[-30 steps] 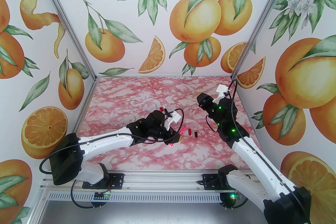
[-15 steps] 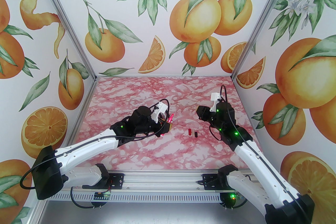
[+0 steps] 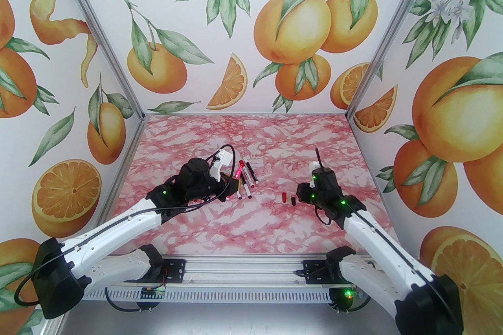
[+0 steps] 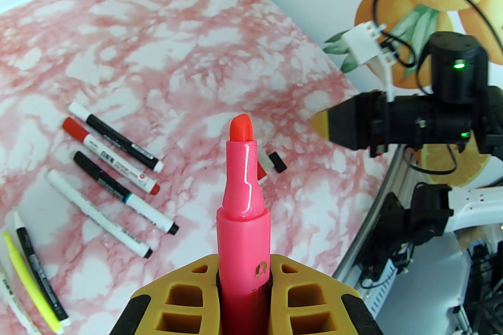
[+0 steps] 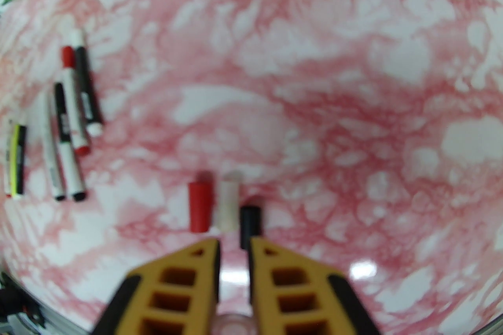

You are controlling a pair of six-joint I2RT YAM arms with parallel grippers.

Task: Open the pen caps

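Jaws of the right gripper [image 5: 234, 247] stood a narrow slit apart, with nothing seen gripped between the tips, low over the pink marbled table [image 3: 220, 231]. Just ahead of those tips three loose caps lay side by side and parallel. A red cap [image 5: 200, 207] was on the left, a white cap [image 5: 229, 205] close against it in the middle, and a black cap [image 5: 250, 221] on the right with its near end right at the gap. Farther left, well apart from the caps, the left gripper [image 4: 243, 266] was clamped on the barrel of a pink highlighter [image 4: 243, 215]. The highlighter stuck out past the fingers with its orange-red chisel tip bare, pointing toward the back of the table. Just beyond and beside it a cluster of slim markers [image 4: 118, 139] lay flat and roughly parallel, in black, white and red, with a yellow one at the group's edge. Whether each marker wore its cap could not be told.
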